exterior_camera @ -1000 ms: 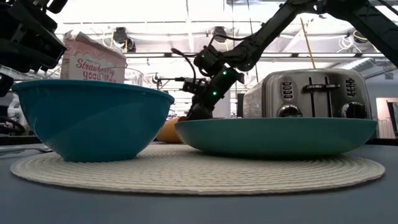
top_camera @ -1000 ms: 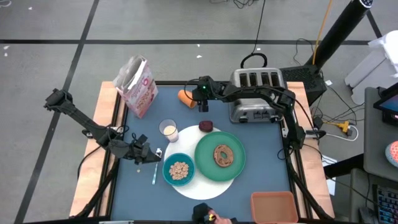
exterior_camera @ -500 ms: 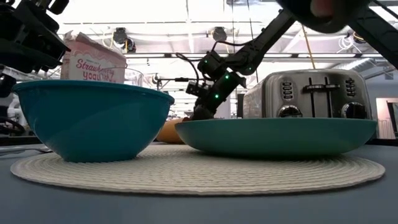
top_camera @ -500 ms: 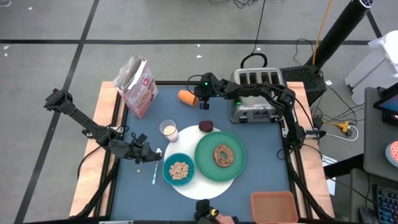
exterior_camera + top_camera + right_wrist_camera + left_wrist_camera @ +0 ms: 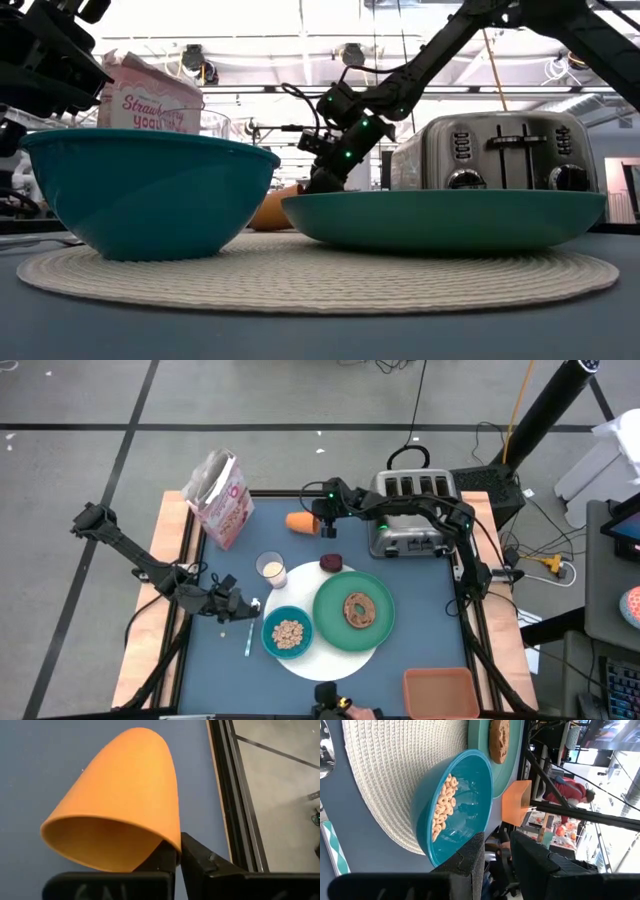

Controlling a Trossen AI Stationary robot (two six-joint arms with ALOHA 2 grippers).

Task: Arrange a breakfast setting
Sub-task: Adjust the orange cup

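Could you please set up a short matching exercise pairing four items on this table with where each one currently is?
Things:
1. orange cup
2. ring bread
3. cereal
4. spoon

Places:
A. on the green plate
B. on the bare table, beside the white mat
C. pinched at its rim by the right gripper
D. in the teal bowl

Pairs: 1-C, 2-A, 3-D, 4-B

Premises: a robotics lab or workshop. Evidence: taped grey concrete floor, loose cables, ceiling-mounted lights. A framed counter stands mid-floor.
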